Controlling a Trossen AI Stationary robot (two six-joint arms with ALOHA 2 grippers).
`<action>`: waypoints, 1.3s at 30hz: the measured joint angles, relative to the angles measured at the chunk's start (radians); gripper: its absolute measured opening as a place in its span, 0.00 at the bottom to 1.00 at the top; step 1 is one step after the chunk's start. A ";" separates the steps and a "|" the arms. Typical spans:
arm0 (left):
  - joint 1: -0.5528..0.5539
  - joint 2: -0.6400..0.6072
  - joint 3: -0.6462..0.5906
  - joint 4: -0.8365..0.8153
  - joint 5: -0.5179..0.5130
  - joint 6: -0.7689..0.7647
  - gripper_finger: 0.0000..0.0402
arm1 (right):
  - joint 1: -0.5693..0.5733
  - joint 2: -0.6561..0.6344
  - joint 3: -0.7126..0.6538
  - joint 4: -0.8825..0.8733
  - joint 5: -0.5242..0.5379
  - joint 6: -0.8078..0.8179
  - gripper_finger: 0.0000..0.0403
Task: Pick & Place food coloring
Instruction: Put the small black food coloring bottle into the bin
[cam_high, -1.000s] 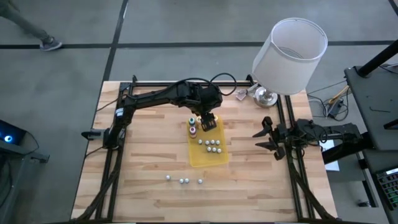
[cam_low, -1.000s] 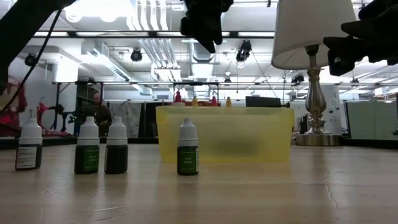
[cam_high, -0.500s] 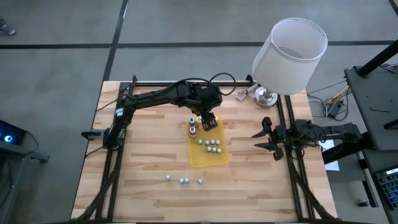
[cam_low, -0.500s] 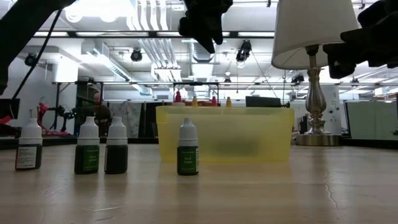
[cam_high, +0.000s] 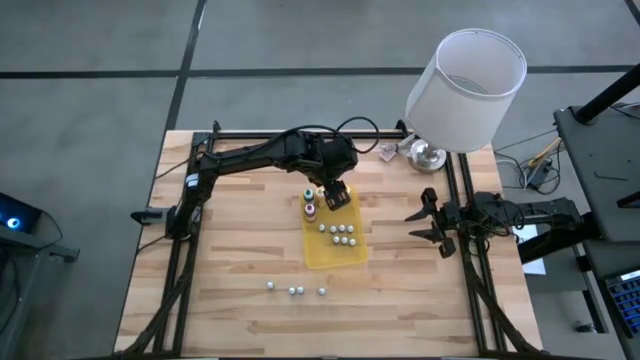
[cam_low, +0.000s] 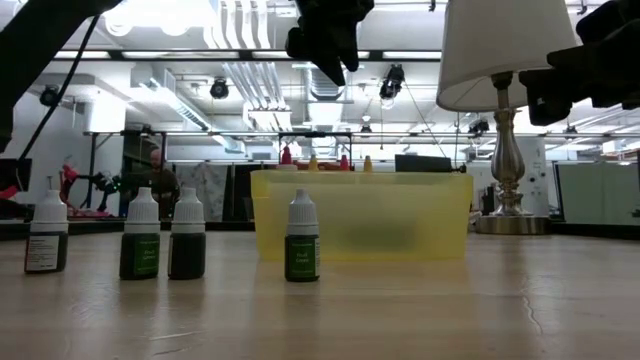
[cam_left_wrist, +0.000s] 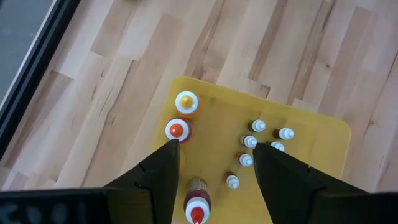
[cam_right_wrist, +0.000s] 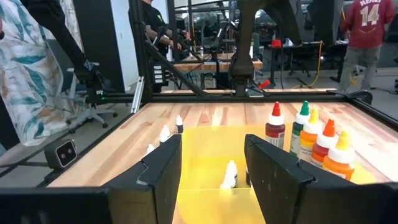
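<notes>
The food coloring is a cluster of small bright bottles standing upright at the far end of a yellow tray (cam_high: 335, 245). The right wrist view shows a dark red bottle (cam_right_wrist: 275, 127), a green one (cam_right_wrist: 301, 123), an orange one (cam_right_wrist: 310, 134), a red one (cam_right_wrist: 324, 143) and a yellow one (cam_right_wrist: 339, 157). My left gripper (cam_high: 335, 195) hangs open above them. In its own view (cam_left_wrist: 216, 148) the yellow cap (cam_left_wrist: 186, 101), the orange-red cap (cam_left_wrist: 176, 130) and the dark red bottle (cam_left_wrist: 197, 208) lie below it. My right gripper (cam_high: 420, 222) waits open at the table's right edge.
Several small white-capped bottles (cam_high: 340, 234) stand in the middle of the tray. Four more (cam_high: 295, 290) stand on the wood near the table's near edge, in front of the tray (cam_low: 360, 215). A lamp with a white shade (cam_high: 465, 75) stands at the far right corner.
</notes>
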 joint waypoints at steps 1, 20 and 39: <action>0.000 0.000 0.000 0.000 0.000 0.000 0.44 | 0.000 0.000 0.000 0.000 0.000 0.000 0.41; 0.000 0.000 0.000 0.003 0.000 -0.034 0.44 | -0.001 0.002 0.000 -0.018 0.108 -0.077 0.14; 0.000 0.001 0.000 0.004 0.000 -0.051 0.44 | -0.001 0.008 0.000 0.001 0.212 -0.081 0.02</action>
